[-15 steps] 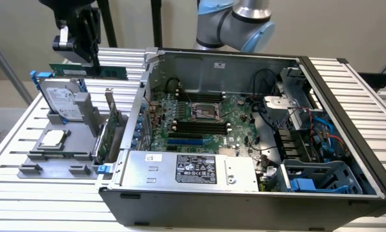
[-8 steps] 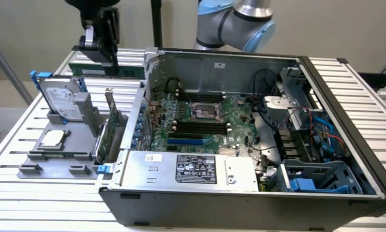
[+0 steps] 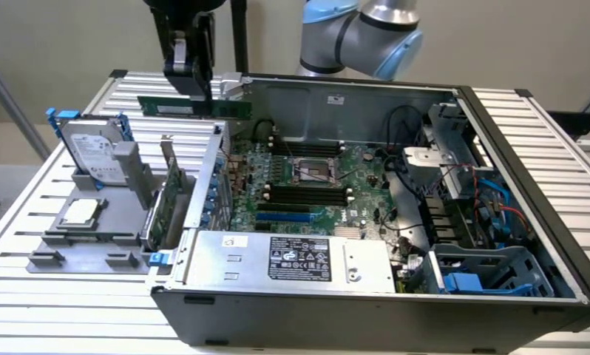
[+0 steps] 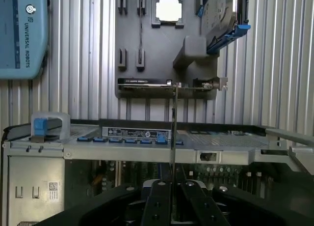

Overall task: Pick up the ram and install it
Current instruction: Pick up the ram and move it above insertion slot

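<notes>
Exterior camera: high, mid-distance, angled down over the computer case (image 3: 354,100) on a slatted table (image 3: 561,148). Wrist camera: close behind the gripper (image 4: 172,187), facing down past the case rim. Both show the grey parts holder (image 3: 83,248).

The arm (image 3: 362,33) is built of silver-grey tubes joined by rounded joints with pale blue caps (image 3: 406,50). A pale blue teach pendant on the table carries a small round button and the words UNIVERSAL ROBOTS running along it. The tool (image 3: 203,94) is black, long and narrow, with a light grey block (image 3: 180,56) on one side. Its two flat black fingers (image 4: 158,201) show small round screw holes, and around their base sits a broad, curved black housing (image 4: 98,209)
</notes>
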Controlling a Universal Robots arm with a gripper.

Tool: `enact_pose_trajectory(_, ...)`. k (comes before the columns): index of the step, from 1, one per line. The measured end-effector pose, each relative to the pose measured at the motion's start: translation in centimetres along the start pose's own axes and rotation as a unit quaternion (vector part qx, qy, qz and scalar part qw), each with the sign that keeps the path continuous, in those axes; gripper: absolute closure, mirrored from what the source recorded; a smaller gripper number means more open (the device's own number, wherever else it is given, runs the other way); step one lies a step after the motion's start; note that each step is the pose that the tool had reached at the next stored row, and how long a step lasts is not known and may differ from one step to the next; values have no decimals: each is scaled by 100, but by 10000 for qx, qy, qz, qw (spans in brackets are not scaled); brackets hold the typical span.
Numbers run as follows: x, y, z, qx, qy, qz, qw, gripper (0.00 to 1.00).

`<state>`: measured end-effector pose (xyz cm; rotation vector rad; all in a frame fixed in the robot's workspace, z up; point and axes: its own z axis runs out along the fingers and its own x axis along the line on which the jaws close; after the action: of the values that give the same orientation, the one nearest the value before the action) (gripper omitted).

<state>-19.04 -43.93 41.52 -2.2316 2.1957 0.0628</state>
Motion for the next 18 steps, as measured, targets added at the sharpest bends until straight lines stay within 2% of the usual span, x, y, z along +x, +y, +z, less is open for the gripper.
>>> enact_pose_trajectory(2,-5,-35,-1,0,0,0,10000,86)
enact_pose_trajectory(18,-5,-36,0,0,0,0,10000,86)
